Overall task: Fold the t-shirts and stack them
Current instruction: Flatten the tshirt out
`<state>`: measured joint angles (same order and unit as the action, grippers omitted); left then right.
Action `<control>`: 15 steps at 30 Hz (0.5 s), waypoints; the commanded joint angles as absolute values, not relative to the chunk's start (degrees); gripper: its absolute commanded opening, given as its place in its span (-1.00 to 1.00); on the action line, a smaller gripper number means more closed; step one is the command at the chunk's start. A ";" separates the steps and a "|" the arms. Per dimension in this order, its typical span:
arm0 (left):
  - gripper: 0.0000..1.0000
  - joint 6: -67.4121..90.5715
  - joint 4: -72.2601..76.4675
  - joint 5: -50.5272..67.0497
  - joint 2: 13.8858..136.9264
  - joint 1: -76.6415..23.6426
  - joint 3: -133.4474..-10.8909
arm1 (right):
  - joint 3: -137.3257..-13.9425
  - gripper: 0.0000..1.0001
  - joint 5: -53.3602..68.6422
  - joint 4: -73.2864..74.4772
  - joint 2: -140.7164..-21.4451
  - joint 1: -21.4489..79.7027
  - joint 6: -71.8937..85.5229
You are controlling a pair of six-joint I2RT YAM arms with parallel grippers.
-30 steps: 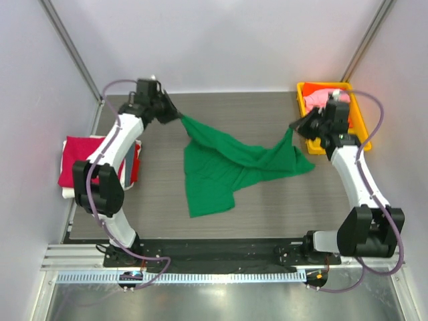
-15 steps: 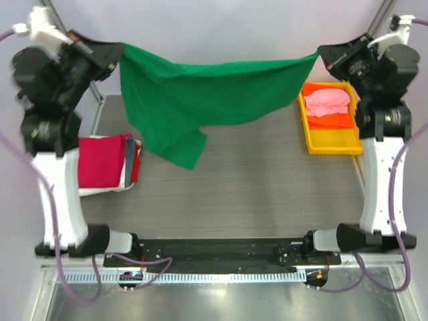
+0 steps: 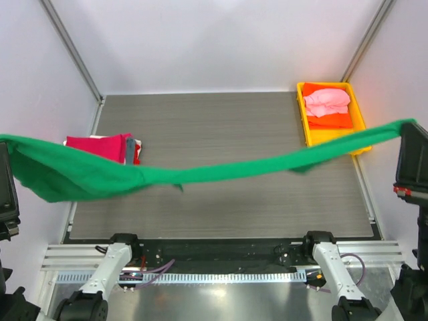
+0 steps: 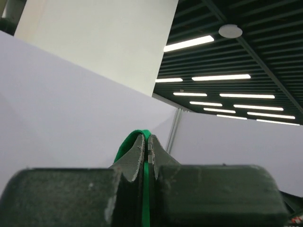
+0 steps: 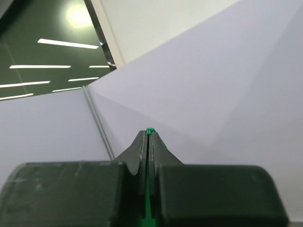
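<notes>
The bright green t-shirt (image 3: 221, 174) hangs stretched in a long band high above the table, from the far left to the far right of the top view. My left gripper (image 3: 4, 140) is raised at the left edge and is shut on one end of it; green cloth (image 4: 124, 145) shows between and over its jaws (image 4: 147, 142). My right gripper (image 3: 409, 126) is raised at the right edge and is shut on the other end; a sliver of green (image 5: 150, 130) shows at its tips (image 5: 148, 138). A crimson shirt (image 3: 100, 146) tops a folded stack at the left.
A yellow tray (image 3: 359, 119) at the back right holds a pink shirt (image 3: 326, 100) on an orange one (image 3: 329, 122). Grey and red cloth edges (image 3: 134, 150) show beside the crimson stack. The grey table (image 3: 221, 120) lies below. Both wrist views face walls and ceiling.
Both arms have lifted the green shirt off the table, spread it wide and swung it high and towards the near side, close to the camera. The stack and tray have not moved.
</notes>
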<state>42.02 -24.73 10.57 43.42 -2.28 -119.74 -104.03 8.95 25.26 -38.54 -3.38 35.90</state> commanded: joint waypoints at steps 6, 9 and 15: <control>-0.99 42.18 -24.61 9.49 54.48 -2.37 -112.96 | -97.93 -0.98 5.37 25.93 -46.22 -3.52 37.44; -0.99 43.06 -22.07 10.28 58.00 -2.37 -105.49 | -90.98 -0.98 3.08 25.93 -49.99 -3.52 38.49; -0.99 44.03 -16.79 12.83 68.17 -2.37 -100.80 | -86.57 -0.98 4.74 24.53 -60.81 -3.52 40.69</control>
